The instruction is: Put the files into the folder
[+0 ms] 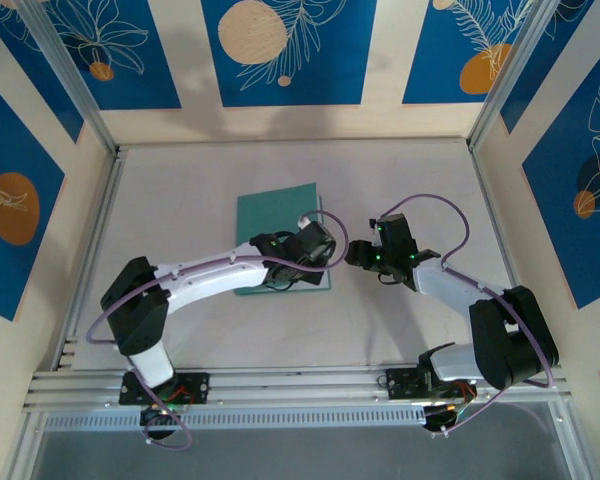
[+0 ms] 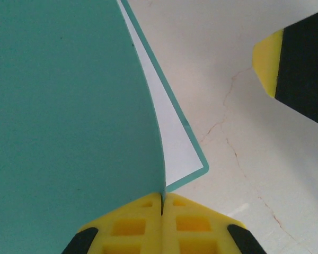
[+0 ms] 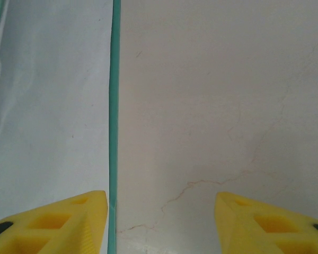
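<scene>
Left wrist cam: left gripper is fully closed, pinching the free edge of the top cover of the folder. The cover is bowed up, not lying flat. Under it I see white paper, the files, sitting on the bottom leaf. Its teal border shows just past the paper along the side and round the corner. I can't count the sheets from here.

Right wrist cam: right gripper is roughly half open with nothing in it. The folder's right edge runs as a thin teal line between its fingers, close to the left one. White paper lies left of that line and bare table to the right. I can't tell whether the fingers touch down.

Top view: the folder lies mid-table, a bit left of centre. Both grippers are at its near right corner, close together.

My read: loading looks done or nearly so, since the paper sits squared inside the bottom leaf. What's left is to lower the cover flat, let go, and check that no sheet pokes out. The main risk I see is the cover dragging the top sheet as it comes down.
</scene>
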